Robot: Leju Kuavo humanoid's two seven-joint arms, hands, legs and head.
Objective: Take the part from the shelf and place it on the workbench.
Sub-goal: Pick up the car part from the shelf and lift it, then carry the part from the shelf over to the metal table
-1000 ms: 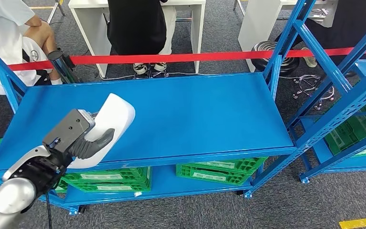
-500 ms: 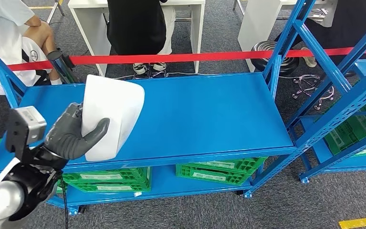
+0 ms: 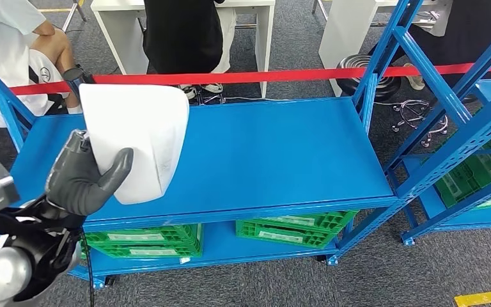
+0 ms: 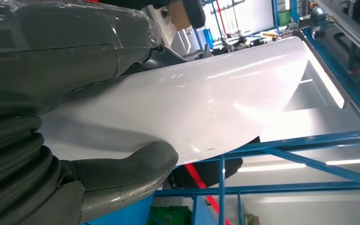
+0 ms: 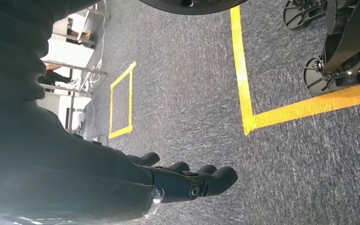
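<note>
The left hand (image 3: 83, 176) grips a large, smooth, curved white plastic panel (image 3: 137, 141) by its near edge, thumb across the front face, holding it clear above the left end of the blue steel shelf (image 3: 262, 153); the right hand (image 5: 187, 180) hangs by the grey carpeted floor (image 5: 286, 79) with its fingers loosely extended and nothing in them. With the part off the shelf, the step in hand looks like carrying it to the workbench, whose position these views do not reveal. The panel is broad, glossy and held at one edge, so the grip should be firm, the turn slow, and the far corner kept clear of the blue uprights (image 3: 374, 77).
</note>
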